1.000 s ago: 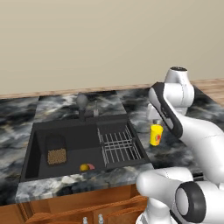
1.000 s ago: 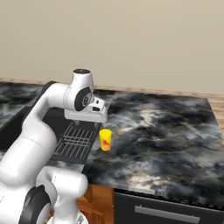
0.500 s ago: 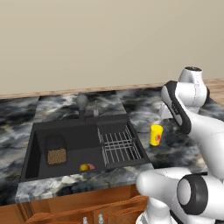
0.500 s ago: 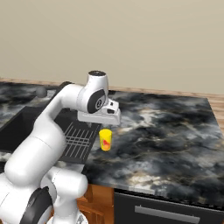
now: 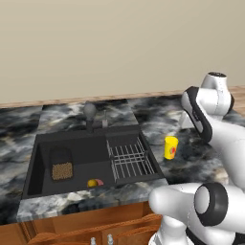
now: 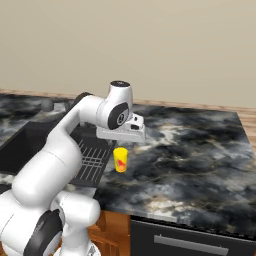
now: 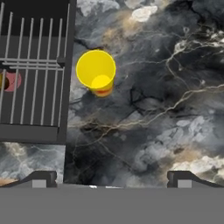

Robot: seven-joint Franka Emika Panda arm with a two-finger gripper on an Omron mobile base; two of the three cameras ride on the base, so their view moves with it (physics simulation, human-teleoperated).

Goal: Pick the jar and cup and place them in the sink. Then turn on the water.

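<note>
The smooth, bright yellow cup (image 7: 96, 71) stands upright on the glossy dark marbled counter (image 6: 200, 155), just beside the black rectangular sink (image 5: 81, 155) and its thin wire rack (image 5: 129, 159). The grainy brown jar (image 5: 61, 167) sits inside the basin. The gripper (image 7: 109, 178) hangs above the counter near the cup, fingers spread wide and empty.

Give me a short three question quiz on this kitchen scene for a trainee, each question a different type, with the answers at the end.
1. True or false: the jar already sits inside the sink.
2. Multiple choice: where is the cup? A) in the sink B) upright on the counter beside the wire rack C) between the fingers
3. Fill in: the gripper hangs above the counter with its fingers ____ and nothing between them.

Key: 1 true; 2 B; 3 open.
</note>
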